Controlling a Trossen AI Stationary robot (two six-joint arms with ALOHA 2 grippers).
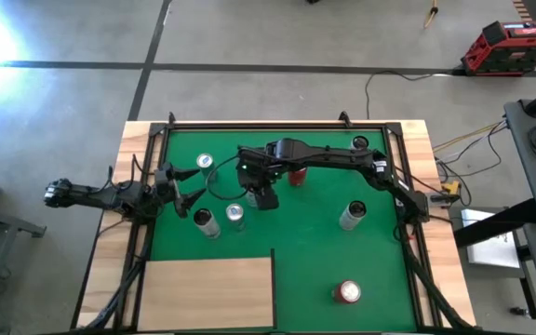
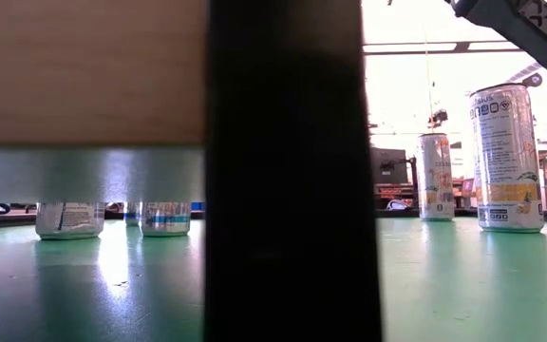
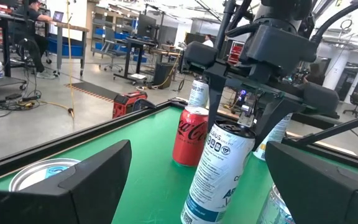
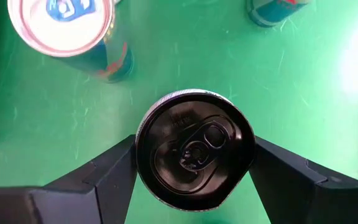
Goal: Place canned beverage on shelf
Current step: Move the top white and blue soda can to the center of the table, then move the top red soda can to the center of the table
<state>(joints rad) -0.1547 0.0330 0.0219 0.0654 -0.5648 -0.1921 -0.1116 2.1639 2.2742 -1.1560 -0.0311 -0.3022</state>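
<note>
A white can with a dark top (image 4: 194, 149) is between the fingers of my right gripper (image 1: 261, 195) around the middle of the green mat; the gripper is shut on it. The can also shows in the left wrist view (image 3: 219, 168). A red cola can (image 3: 188, 137) stands just behind it. The shelf (image 1: 207, 293), a pale wood panel, lies at the near left of the mat. My left gripper (image 1: 186, 184) is open and empty at the mat's left side, pointing toward the held can. My right gripper pinches the white can between its two fingers, on opposite sides of its wall just under the top rim (image 4: 143, 163). The fingers (image 3: 263, 121) come from above, pointing down. The can is about upright; its base is out of view, so I cannot tell whether it is lifted.
Other cans stand on the mat: one at the far left (image 1: 205, 163), two beside my grippers (image 1: 203, 221) (image 1: 235, 214), one at the right (image 1: 352, 214), a red one near the front (image 1: 347, 291). A dark post (image 2: 292, 171) blocks the low view's middle.
</note>
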